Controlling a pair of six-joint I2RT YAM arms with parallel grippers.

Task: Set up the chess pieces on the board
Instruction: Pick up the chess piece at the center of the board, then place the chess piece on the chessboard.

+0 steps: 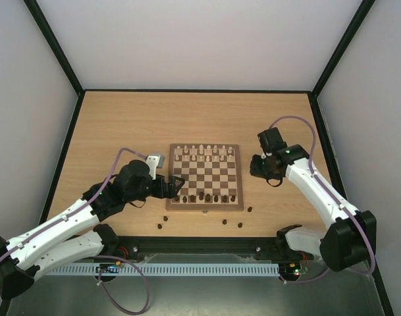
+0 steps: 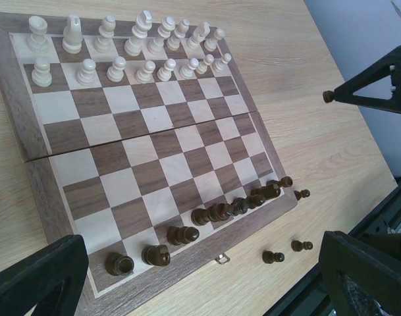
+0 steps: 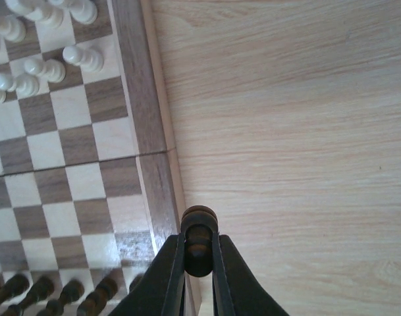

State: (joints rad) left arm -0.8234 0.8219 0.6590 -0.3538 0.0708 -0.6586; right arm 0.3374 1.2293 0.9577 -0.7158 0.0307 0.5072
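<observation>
Grips a dark piece (image 3: 199, 238) tight in the right jaws, long axis along the fingers, base outward. Hangs above the bench (image 3: 286, 131), just right of the board (image 3: 131, 99) rim. Spreads the left jaws wide, empty, over the near-left corner.

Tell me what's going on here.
Two arms are setting up the board. The pale pieces stand in two rows on its far side; one row of dark pieces lines the near edge. A few loose dark pieces lie on the table. The right tool is shut on a dark piece beside the board's right rim; the left tool is open at the near left corner.
</observation>
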